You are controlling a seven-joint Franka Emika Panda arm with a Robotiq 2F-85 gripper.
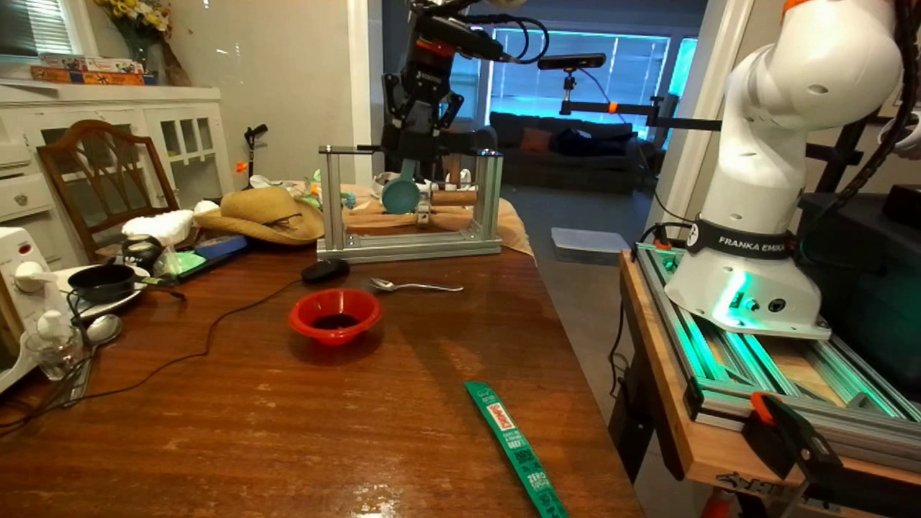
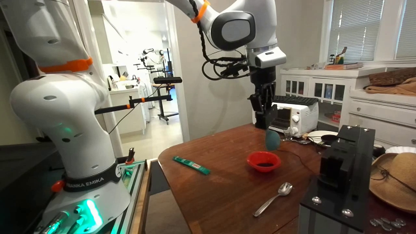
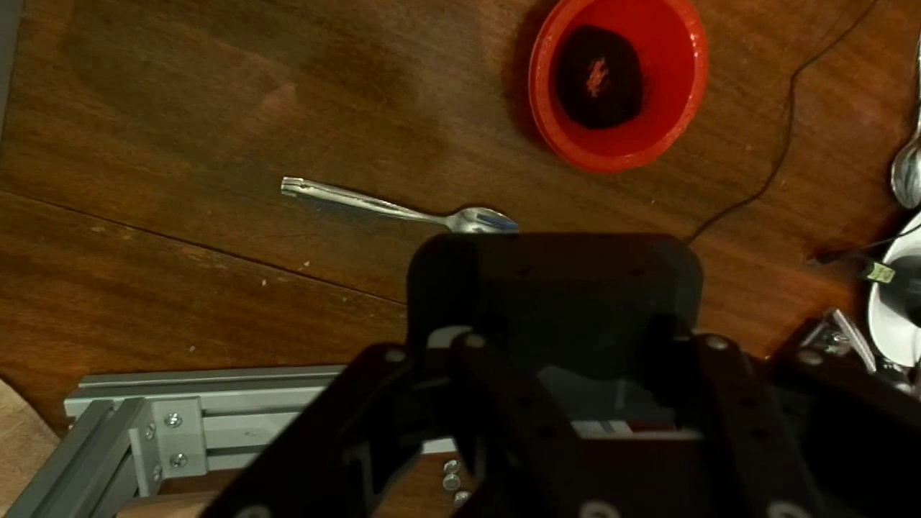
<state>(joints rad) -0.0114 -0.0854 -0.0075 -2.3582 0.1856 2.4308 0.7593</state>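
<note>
A: What takes up most of my screens?

B: The brown wooden surface (image 1: 216,432). Next comes the metal frame (image 1: 410,250) standing on it; in an exterior view its black top plate (image 2: 328,213) looms in my foreground and screens off part of the surface.

A: And after that?

B: I see a white toaster oven (image 2: 305,113) with a black keyboard (image 2: 295,100) on top, then a straw hat (image 1: 262,208) just beside the frame.

A: How does the end effector (image 1: 421,122) stand?

B: I have it clenched on the dark block (image 3: 554,288) of a teal-headed tool (image 2: 272,140). The round head hangs in the air over the surface. In my wrist view the block covers the middle and hides whatever lies below.

A: What smaller things do I have around it?

B: A red bowl (image 3: 673,72) holds dark stuff (image 3: 604,108) too dim for me to name. Well apart from it lies a green packet (image 2: 191,165), near the edge of the surface. A metal spoon (image 3: 374,205) rests between the frame and the bowl. Then a black mouse (image 1: 325,270) sits just beside the frame, its cable (image 3: 791,108) trailing off, and smallest, clear pebbles (image 2: 386,224) near the frame.
</note>
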